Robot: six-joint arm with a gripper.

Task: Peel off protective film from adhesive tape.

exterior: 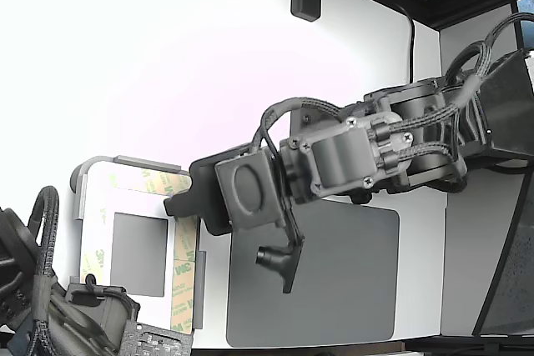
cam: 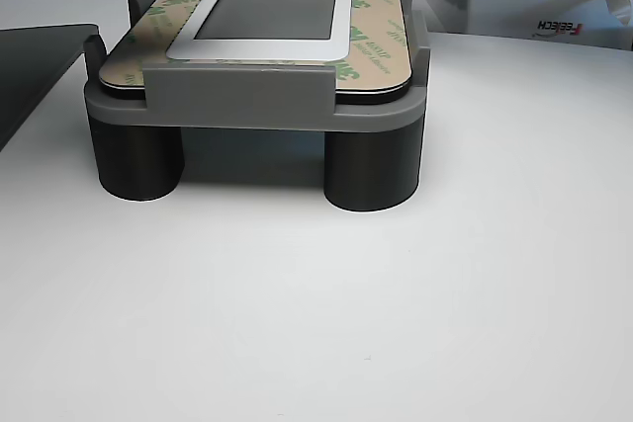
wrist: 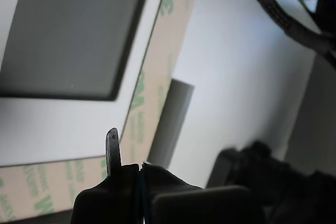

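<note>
The protective film [exterior: 183, 277] is a pale strip printed with green 3M logos, lying flat along the border of the white rounded panel [exterior: 98, 235]. It also shows as a diagonal band of film [wrist: 157, 72] in the wrist view and around the panel's rim as film [cam: 368, 37] in the other view. The adhesive tape is hidden under it. My gripper [exterior: 175, 204] hovers at the panel's edge on the exterior view's right. Close up, the gripper [wrist: 140, 167] has its jaws pressed together just over the film's corner, with nothing seen between them.
The panel sits in a grey plastic frame [cam: 237, 96] raised on dark round legs, with a grey square [exterior: 138, 254] in its middle. A large grey mat [exterior: 342, 281] lies to the exterior view's right. A second arm [exterior: 50, 314] sits at the lower left. A white box [cam: 534, 7] stands behind.
</note>
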